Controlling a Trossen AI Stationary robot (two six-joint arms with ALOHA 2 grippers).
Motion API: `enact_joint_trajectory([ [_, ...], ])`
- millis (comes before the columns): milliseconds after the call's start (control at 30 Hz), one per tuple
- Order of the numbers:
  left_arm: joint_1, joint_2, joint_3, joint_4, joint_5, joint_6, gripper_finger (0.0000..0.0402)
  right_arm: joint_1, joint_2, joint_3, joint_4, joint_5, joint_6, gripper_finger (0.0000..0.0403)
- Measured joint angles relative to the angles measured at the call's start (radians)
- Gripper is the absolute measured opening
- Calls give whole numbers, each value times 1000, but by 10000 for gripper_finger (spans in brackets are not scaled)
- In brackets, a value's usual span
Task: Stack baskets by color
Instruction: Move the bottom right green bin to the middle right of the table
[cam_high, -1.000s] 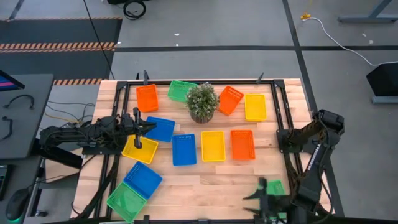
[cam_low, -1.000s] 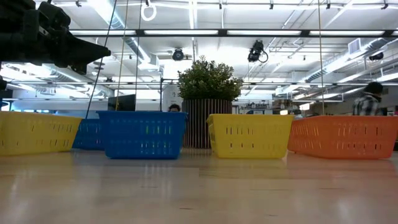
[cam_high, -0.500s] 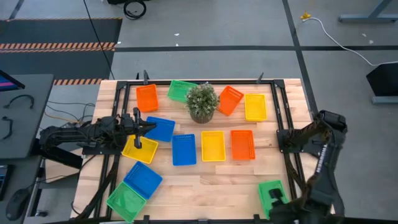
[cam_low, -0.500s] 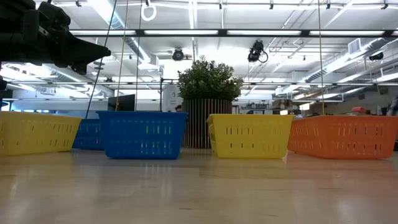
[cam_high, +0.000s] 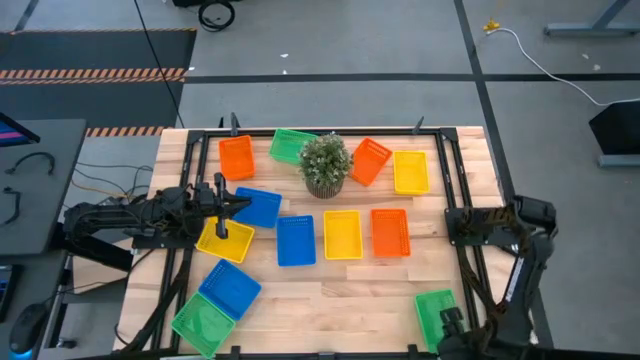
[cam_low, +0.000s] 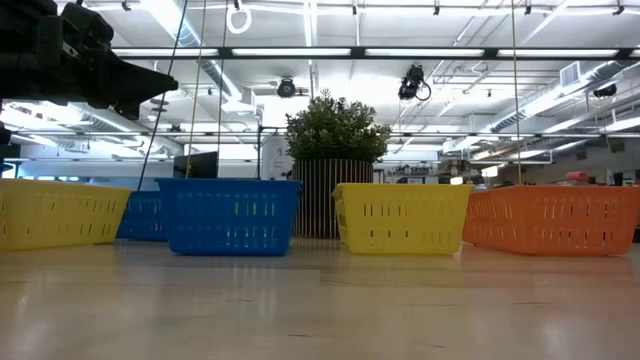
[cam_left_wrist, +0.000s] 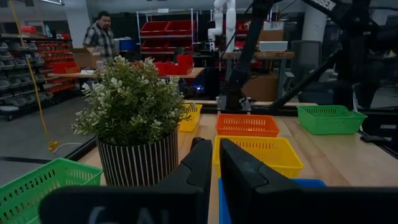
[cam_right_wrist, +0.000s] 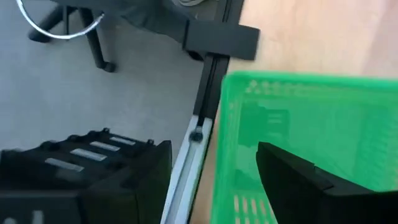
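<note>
Right pincer (cam_right_wrist: 205, 180) sits at the near right corner of the worktop (cam_high: 330, 285), fingers spread, still above the green basket's rim, one finger over its inside and one beyond its wall, gripping nothing. Left pincer (cam_high: 222, 212) hangs over the yellow basket (cam_high: 225, 240) at the left with fingers nearly pressed together, holding nothing. The baskets look light, thin and somewhat flexible, so a rim pinch on a short wall should serve, though smooth plastic may slip. Pale wood planks carry them around a potted plant (cam_high: 326, 164). Beyond lies an open workshop with shelving.
</note>
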Motion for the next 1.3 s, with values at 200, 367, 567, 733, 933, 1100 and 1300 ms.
enact_joint_trajectory([
  [200, 0, 0, 0, 0, 0, 0, 34, -37, 83, 0, 3, -32, 16, 198],
  [367, 0, 0, 0, 0, 0, 0, 35, -53, 109, 0, -2, -37, 27, 122],
  [567, 0, 0, 0, 0, 0, 0, 40, -51, 92, 0, -44, -13, 28, 15],
  [733, 0, 0, 0, 0, 0, 0, 36, -52, 45, 0, -125, 131, 44, 13],
  [933, 0, 0, 0, 0, 0, 0, 34, -97, -73, 17, -313, 350, 12, 6],
  [1100, 0, 0, 0, 0, 0, 0, 40, -196, -170, 19, -571, 372, 23, 4],
  [1300, 0, 0, 0, 0, 0, 0, 36, -335, -269, -90, -609, 310, -89, 3],
])
